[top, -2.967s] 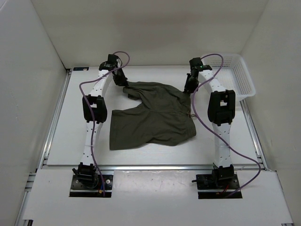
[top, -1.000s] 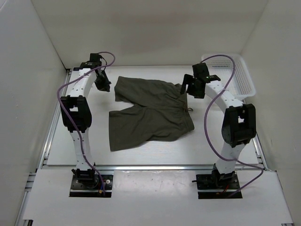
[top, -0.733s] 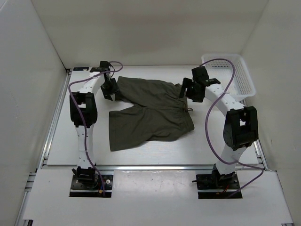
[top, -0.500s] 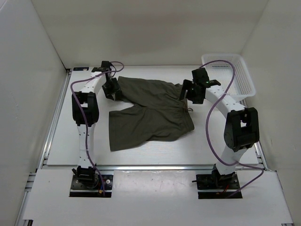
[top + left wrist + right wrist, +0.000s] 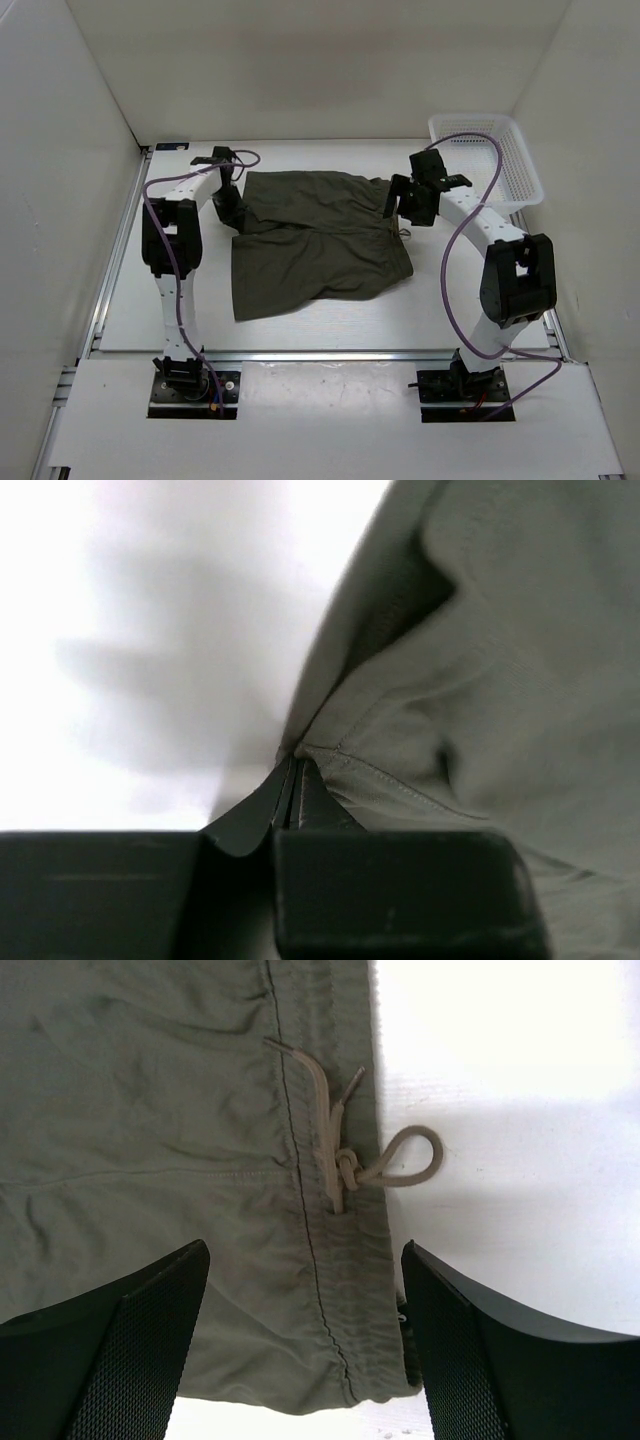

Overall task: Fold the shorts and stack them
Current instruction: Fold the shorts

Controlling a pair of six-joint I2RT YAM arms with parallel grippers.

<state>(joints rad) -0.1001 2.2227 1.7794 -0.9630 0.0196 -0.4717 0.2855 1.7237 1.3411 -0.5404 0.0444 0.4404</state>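
shorts [image 5: 320, 235] flat mid-table [image 5: 300, 330], waistband on the right, legs to the left. left fingers [image 5: 255, 820] pinched together on the far leg's hem corner. right fingers [image 5: 140, 1330] spread wide above the waistband, straddling the drawstring knot [image 5: 345, 1165], gripping nothing.

shorts [image 5: 320, 240] spread flat, left claw [image 5: 232, 210] at hem, right claw [image 5: 398, 207] at waistband

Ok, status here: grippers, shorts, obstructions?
Left gripper shut on the shorts at a leg edge. Right gripper open over the drawstring. Shorts spread out, unfolded. Basket far right, nothing blocking.
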